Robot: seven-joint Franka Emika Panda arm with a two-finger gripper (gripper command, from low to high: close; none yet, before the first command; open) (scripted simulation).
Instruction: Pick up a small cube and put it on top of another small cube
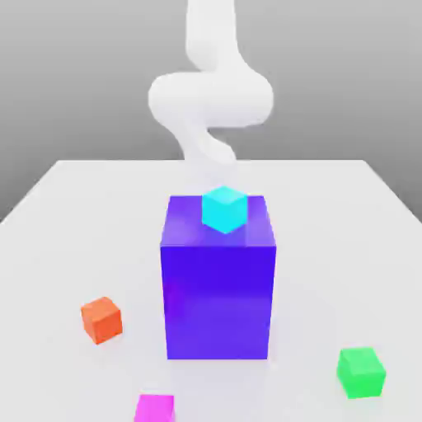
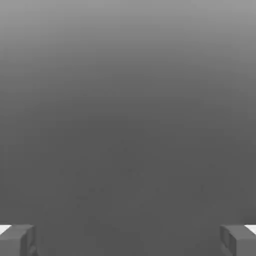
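The claw (image 2: 128, 242) stands released, its two grey fingertips (image 2: 17, 241) set wide apart at opposite edges of the hand view with nothing between them, and beyond them only a plain grey surface. In the exterior view the white arm (image 1: 210, 95) rises in a curve behind the far side of a large blue-violet block (image 1: 218, 288), which stands upright near the middle of the white table (image 1: 66, 222). A small cyan cube (image 1: 224, 208) sits on top of that block, toward the block's front edge and roughly centred across its width, turned so that one corner faces the camera. Three more small cubes lie on the table, each apart from the block and from each other: an orange cube (image 1: 101, 320) toward the exterior view's left of the block, a green cube (image 1: 361, 372) toward the exterior view's right and nearer the camera, and a magenta cube (image 1: 154, 409) at the near edge of the picture, partly cut off, just to the left of the block's front face. No cube is stacked on another small cube.
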